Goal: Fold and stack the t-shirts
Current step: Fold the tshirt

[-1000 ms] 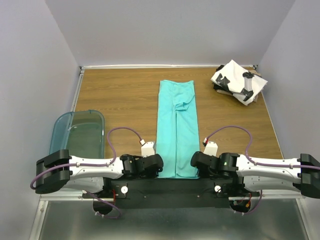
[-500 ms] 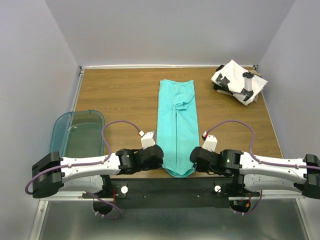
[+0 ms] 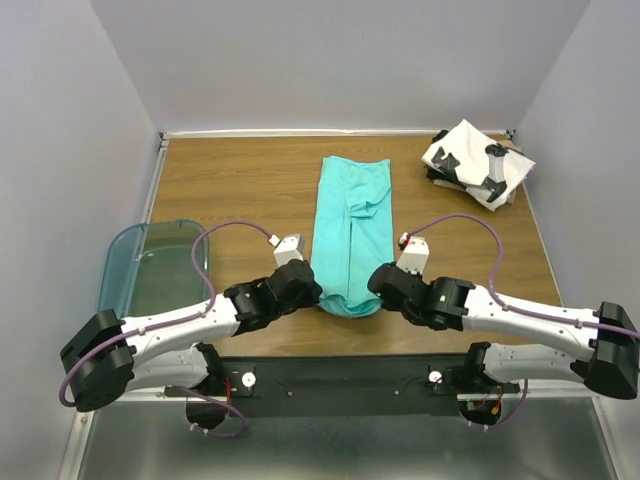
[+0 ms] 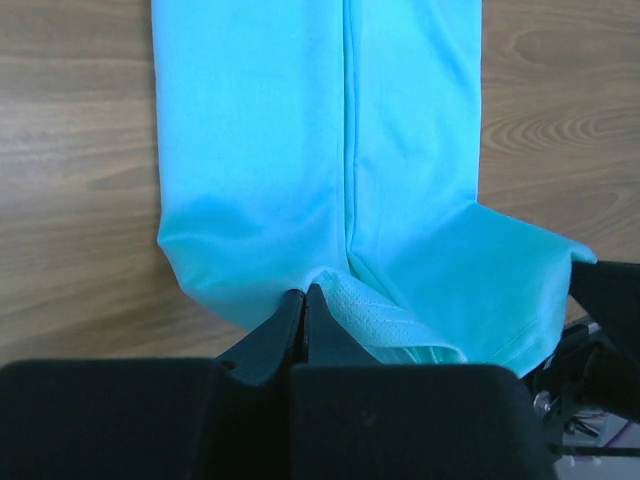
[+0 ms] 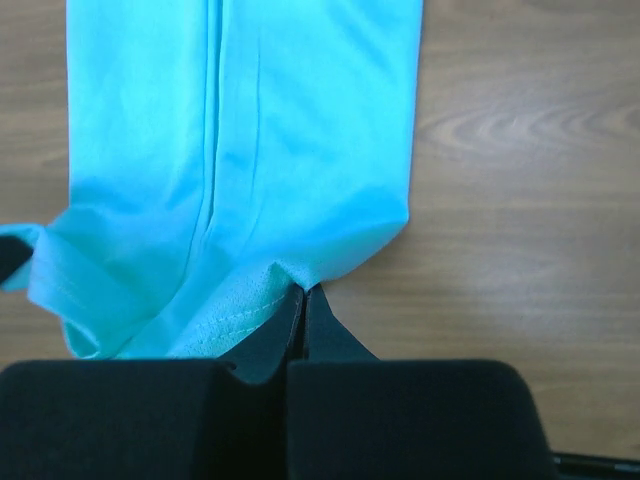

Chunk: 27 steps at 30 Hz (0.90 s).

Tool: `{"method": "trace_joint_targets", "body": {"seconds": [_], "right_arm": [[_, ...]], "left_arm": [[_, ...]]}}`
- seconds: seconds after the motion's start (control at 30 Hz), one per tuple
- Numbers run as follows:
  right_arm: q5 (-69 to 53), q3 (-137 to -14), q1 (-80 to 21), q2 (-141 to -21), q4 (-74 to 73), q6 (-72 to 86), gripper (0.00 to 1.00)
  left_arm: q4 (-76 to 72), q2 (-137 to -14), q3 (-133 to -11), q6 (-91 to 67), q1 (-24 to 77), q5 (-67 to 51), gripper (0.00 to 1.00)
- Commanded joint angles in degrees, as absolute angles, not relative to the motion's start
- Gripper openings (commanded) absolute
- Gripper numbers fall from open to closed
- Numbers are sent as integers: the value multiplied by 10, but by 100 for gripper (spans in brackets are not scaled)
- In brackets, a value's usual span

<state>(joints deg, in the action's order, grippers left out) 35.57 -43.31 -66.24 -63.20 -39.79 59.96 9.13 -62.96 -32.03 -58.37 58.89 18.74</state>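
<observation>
Gripping the near hem of the teal t-shirt [image 3: 352, 225], both hands sit just beyond the arm bases, one at each corner of the cloth.

Left hand [image 4: 305, 298]: fingers pressed together, a pinch of hem caught between the tips at the tee's left near corner. The fabric bunches there and its underside shows as a paler, finely textured patch just right of the pinch.

Right hand [image 5: 303, 293]: fingers likewise closed, clamped on the hem at the right near corner. The cloth sags to the left of the grip, with a stitched edge visible.

Top view: the near end of the tee is raised off the tabletop [image 3: 240, 190] and curls into a rounded edge between the two hands. The rest lies flat as a long narrow strip, sides folded inward, running straight away from the arms along the middle of the tabletop. A small crease sits right of centre towards the far end.

Translucent teal bin [image 3: 160, 265]: at the left near edge, well apart from the tee.

White t-shirt [image 3: 468, 158] with black blotches: folded, far right corner, well apart from the teal one. A dark item lies under it; cannot tell what it is.
</observation>
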Motion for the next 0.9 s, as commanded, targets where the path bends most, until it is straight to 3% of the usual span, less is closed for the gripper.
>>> {"method": "trace_joint_targets", "body": {"seconds": [0.0,0.4,0.87], "right_arm": [[381,-458,-617,-664,-305,505,0],[317,-512,-473,-800,-178,382,0],[258,-578,-355,-902,-115,323,0]], "left_arm": [[48,-642,-335,-520,554,190,0],[-97,-763,-388,-398,418,113,0],[-176,-964,-544,-310,321,6,0]]}}
